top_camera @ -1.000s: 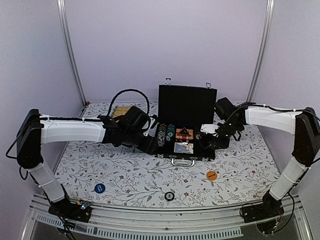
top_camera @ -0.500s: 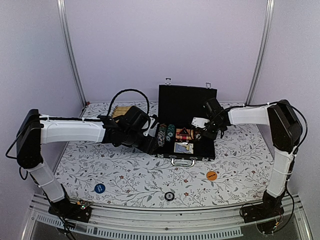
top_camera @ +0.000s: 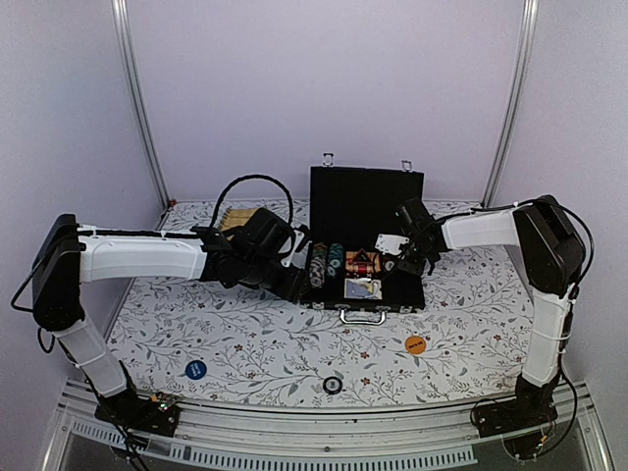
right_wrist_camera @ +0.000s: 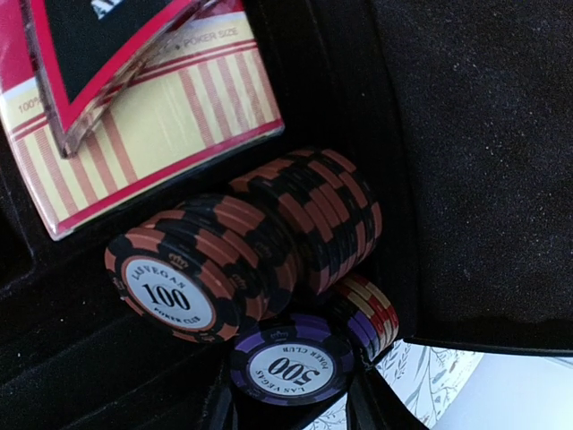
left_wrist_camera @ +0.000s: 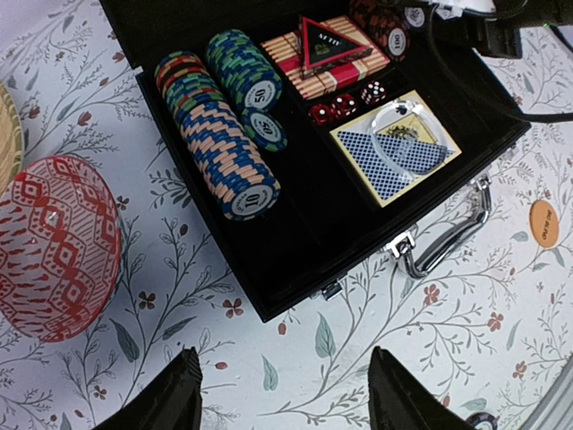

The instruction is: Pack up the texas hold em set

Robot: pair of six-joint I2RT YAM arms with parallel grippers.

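The black briefcase stands open mid-table, lid up. In the left wrist view it holds rows of poker chips, a red triangle on a striped card deck, red dice and a blue-backed deck. My left gripper is open and empty above the cloth, just off the case's near-left corner. My right gripper is inside the case's right rear compartment, part open around a small stack topped by a purple 500 chip, beside black-and-orange 100 chips. An orange disc and a blue disc lie near the front.
The pink-red patterned bowl sits left of the case, close to my left gripper. A tan slatted mat lies behind the left arm. A small dark ring lies near the front edge. The case's silver handle sticks out toward the front.
My right gripper has swung from the case's right side leftward and back into the case's right rear compartment. The left arm has not moved.
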